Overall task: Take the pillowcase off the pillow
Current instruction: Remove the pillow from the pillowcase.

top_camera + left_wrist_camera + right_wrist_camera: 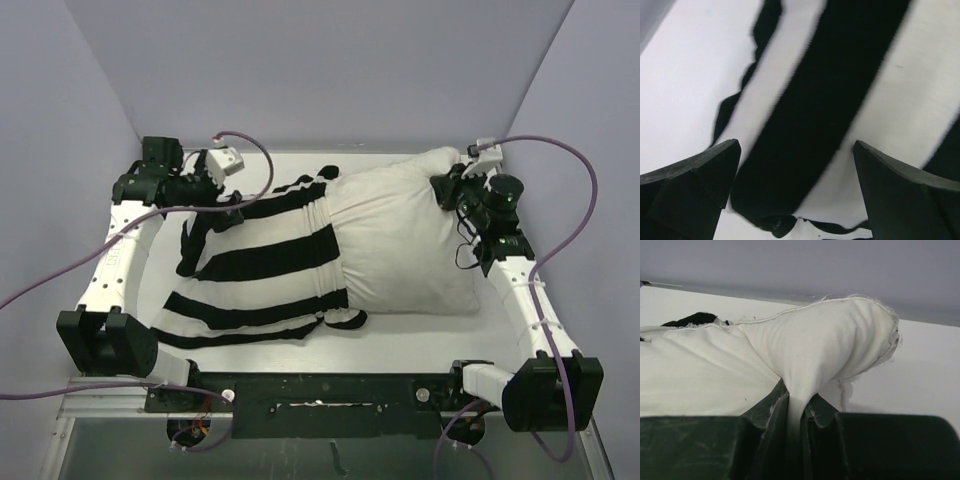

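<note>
White counter (420,340) carries the pillow (400,240), its far-right corner clenched in the right tool (799,407), while the pillowcase (260,265) stretches leftward beneath the released, nearer left tool (796,145).

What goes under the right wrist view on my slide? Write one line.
Right arm's jaws pinch a corner of the white pillow, a scrap of striped pillowcase showing at left.

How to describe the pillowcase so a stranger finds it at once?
Start at the white table. On its left half lies the pillowcase, covering the left end of the pillow. Only it has broad black and white stripes.
</note>
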